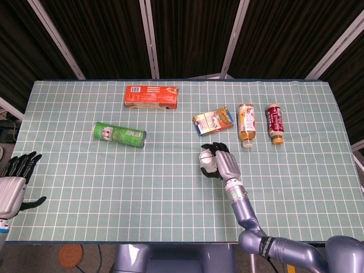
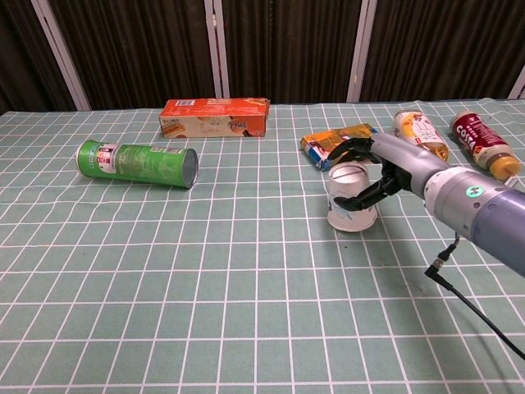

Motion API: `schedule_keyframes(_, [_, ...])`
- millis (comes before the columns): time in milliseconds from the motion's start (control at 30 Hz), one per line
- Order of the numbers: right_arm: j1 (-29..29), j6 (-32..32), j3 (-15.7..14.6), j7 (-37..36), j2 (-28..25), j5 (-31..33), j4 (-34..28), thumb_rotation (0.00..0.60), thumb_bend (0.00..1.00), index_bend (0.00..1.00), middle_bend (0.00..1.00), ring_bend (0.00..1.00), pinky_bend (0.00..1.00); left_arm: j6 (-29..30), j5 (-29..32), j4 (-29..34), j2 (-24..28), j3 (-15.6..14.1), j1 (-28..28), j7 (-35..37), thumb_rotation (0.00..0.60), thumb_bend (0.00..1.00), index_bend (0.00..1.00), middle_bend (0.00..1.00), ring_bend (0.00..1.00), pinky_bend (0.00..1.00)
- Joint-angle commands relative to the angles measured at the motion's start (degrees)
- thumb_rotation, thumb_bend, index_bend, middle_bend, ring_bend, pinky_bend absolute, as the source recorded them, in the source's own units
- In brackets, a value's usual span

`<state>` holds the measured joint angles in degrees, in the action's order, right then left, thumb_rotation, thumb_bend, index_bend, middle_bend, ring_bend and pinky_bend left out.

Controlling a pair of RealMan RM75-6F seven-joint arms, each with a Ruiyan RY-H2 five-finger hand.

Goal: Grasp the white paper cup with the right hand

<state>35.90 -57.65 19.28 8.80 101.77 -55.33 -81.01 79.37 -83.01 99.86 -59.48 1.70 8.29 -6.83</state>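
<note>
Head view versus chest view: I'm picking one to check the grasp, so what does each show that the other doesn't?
Only the head view shows the left hand, open at the table's left edge, holding nothing. Only the chest view shows, from the side, the right hand's fingers wrapped around the white paper cup's wall, the cup inverted on the table. Both show the right hand on the cup, the green can, the orange box and two bottles.

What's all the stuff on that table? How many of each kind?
Bottles: 2, one yellow-labelled and one dark red
Boxes: 1, orange
Tube cans: 1, green, lying down
Snack packets: 1
Paper cups: 1, white, in the right hand
Total: 6
</note>
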Motion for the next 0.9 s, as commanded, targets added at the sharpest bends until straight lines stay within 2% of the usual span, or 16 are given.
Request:
schedule_keyframes(33, [-0.5, -0.4, -0.93, -0.08, -0.82, -1.18, -0.4, 0.6, 0.2, 0.12, 0.09, 0.01, 0.0, -0.02, -0.01, 0.0, 0.01, -0.01, 0.02, 0.0, 0.6, 0.0, 0.0, 0.0, 0.0, 0.0])
schedule_keyframes(200, [-1.54, -1.21, -1.98, -0.33, -2.83, -2.36, -2.96, 0.6, 0.13, 0.08, 0.03, 0.0, 0.0, -0.01, -0.19, 0.1, 0.05, -0.09, 0.03, 0.03, 0.6, 0.0, 0.0, 0.0, 0.0, 0.0])
schedule_keyframes(400, [-3.95, -3.77, -3.71, -1.32, -8.32, -6.79, -9.36, 0.6, 0.02, 0.06, 0.0, 0.0, 0.0, 0.73, -0.79, 0.14, 0.31, -0.15, -0.24, 0.5, 0.6, 0.0, 0.0, 0.0, 0.0, 0.0])
schedule_keyframes(500, [-6.44, -5.62, -7.47, -1.62, -15.6, -13.95, -12.76, 0.6, 0.0, 0.01, 0.0, 0.0, 0.0, 2.79, -2.34, -0.52, -0.07, 0.18, -0.6, 1.15, 0.6, 0.0, 0.0, 0.0, 0.0, 0.0])
schedule_keyframes(533, [-8.64, -8.01, -9.75, -1.99, -20.37, -18.14, -13.76, 0.6, 0.0, 0.0, 0.0, 0.0, 0.0, 3.69, -3.18, -1.1, -0.46, 0.12, -0.85, 1.59, 0.6, 0.0, 0.0, 0.0, 0.0, 0.0])
schedule_keyframes(567, [-9.16, -8.47, -10.36, -2.91, -21.57, -19.46, -14.12, 0.6, 0.0, 0.0, 0.0, 0.0, 0.0, 3.84, -3.39, -1.3, -0.56, 0.06, -0.91, 1.79, 0.6, 0.0, 0.0, 0.0, 0.0, 0.0])
schedule_keyframes(700, [-12.29, -13.32, -12.77, -5.48, -26.02, -25.2, -13.0, 0.6, 0.0, 0.0, 0.0, 0.0, 0.0, 4.37, -3.96, -1.9, -0.76, -0.05, -1.11, 2.36, 0.6, 0.0, 0.0, 0.0, 0.0, 0.0])
schedule_keyframes(800, [-14.92, -18.98, -14.87, -4.91, -27.71, -30.62, -9.14, 0.6, 0.0, 0.0, 0.0, 0.0, 0.0, 4.96, -4.15, -2.43, -1.12, 0.12, -1.26, 2.61, 0.6, 0.0, 0.0, 0.0, 0.0, 0.0])
schedule_keyframes(900, [-18.53, -23.19, -17.05, -7.18, -29.27, -32.33, -8.14, 0.6, 0.0, 0.0, 0.0, 0.0, 0.0, 4.95, -4.18, -2.83, -1.25, 0.11, -1.29, 2.96, 0.6, 0.0, 0.0, 0.0, 0.0, 0.0])
